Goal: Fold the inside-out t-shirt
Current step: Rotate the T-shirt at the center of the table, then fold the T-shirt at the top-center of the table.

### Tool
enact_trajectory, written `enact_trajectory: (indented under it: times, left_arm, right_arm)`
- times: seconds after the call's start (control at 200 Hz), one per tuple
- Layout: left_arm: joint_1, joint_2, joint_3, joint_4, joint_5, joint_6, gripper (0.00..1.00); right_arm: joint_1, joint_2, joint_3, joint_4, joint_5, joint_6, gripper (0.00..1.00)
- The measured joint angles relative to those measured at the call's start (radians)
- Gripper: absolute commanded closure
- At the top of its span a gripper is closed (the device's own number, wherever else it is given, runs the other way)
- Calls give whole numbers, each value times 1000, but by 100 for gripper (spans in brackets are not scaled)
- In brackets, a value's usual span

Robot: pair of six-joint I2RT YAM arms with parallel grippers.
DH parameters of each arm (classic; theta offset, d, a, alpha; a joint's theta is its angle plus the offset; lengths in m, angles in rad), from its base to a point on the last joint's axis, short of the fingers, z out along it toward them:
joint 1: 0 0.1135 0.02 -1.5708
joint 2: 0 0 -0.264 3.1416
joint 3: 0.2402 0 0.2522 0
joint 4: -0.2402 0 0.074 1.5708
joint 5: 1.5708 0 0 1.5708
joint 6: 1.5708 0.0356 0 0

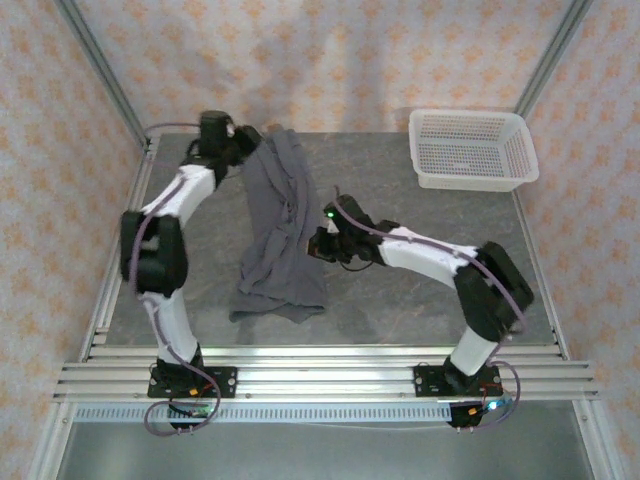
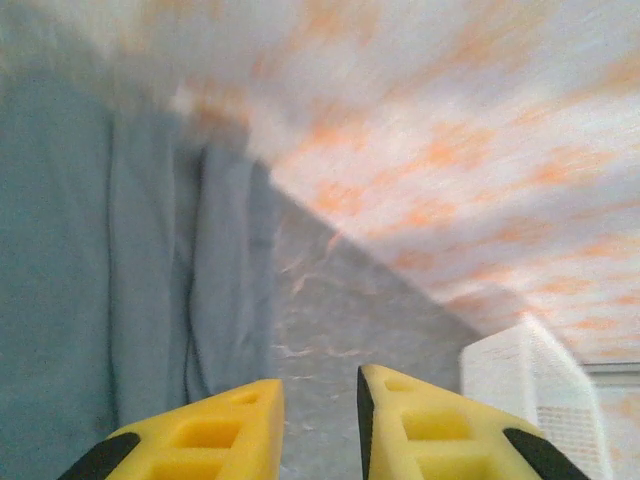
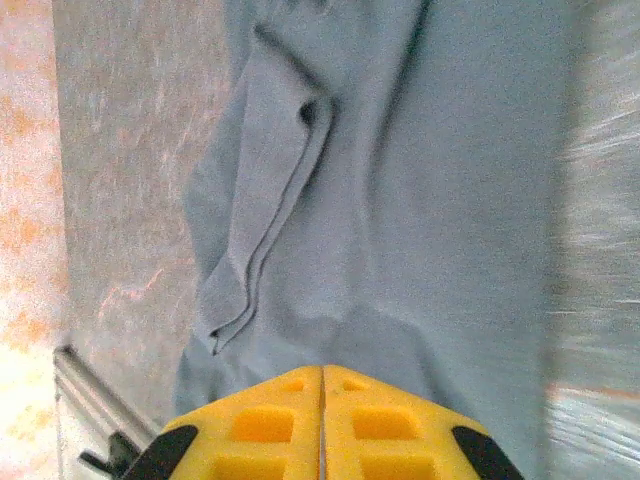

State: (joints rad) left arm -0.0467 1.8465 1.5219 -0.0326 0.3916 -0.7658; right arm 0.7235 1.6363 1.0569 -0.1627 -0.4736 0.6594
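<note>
Top external view: where does the fold stand?

Barely begun, by my reading. Your t-shirt lies on the bench as a long rumpled strip, running from 12 o'clock through the middle toward 7 o'clock. No neat fold shows. It wants spreading flat first, then the sleeves and body folding over, so all of that is left to you.

And the end effectors?

Your left end effector sits at 11 o'clock, just beside the strip's far end. The left wrist view shows its jaws a narrow gap apart with nothing between them and the cloth off to one side. Your right end effector is at the strip's 3 o'clock edge, about mid-length. In the right wrist view its jaws are pressed together over the cloth. That picture is clear at the tips, so I can tell that no fold is pinched there.

Anything in the way?

The white basket stands at 1 o'clock, well apart from the shirt. The wall is close behind the left end effector, so you have little room in that corner.
</note>
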Motion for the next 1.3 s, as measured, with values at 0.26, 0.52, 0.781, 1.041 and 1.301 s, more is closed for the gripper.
enact_trajectory:
  times: [0.26,0.52,0.781,1.041,1.301]
  left_arm:
    - [-12,-500,-437,-113,18,69,75]
    - [-7,-510,-750,-286,75,88,69]
    - [22,-510,-760,-316,91,134,53]
    - [27,-495,-796,-324,83,139,49]
    - [35,-510,-840,-324,80,135,43]
  right_arm:
    - [-30,-27,-177,34,24,45,66]
    - [6,72,-145,55,-26,10,63]
    - [18,127,-129,85,-49,9,62]
    - [52,153,-92,87,-77,0,74]
    - [51,137,-83,57,-54,6,100]
